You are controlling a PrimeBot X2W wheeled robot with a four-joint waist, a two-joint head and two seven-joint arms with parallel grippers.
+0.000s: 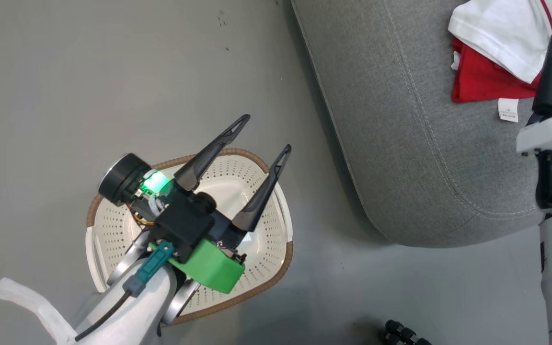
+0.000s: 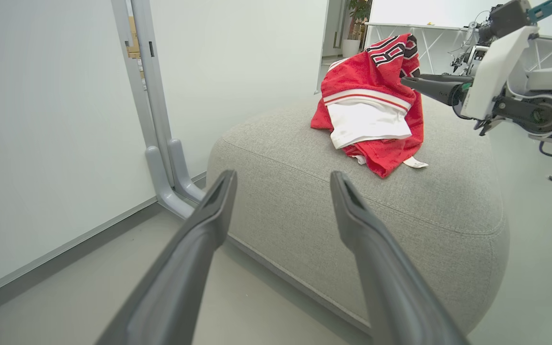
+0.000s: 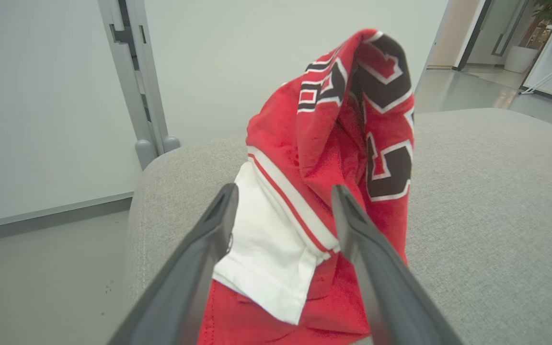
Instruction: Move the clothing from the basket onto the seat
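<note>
The clothing lies in a heap on the grey seat, at its far right. A red jersey with black-white lettering stands up in a peak, and a white-edged red piece lies under it. My right gripper is open, its fingers on either side of the heap's near edge and gripping nothing. It is also seen side-on as the right gripper. My left gripper hangs open above the cream basket, in which I see no garment past the arm.
The basket stands on grey floor left of the seat. A grey frame post and a pale wall rise behind the seat. A small black object lies on the floor near the bottom edge.
</note>
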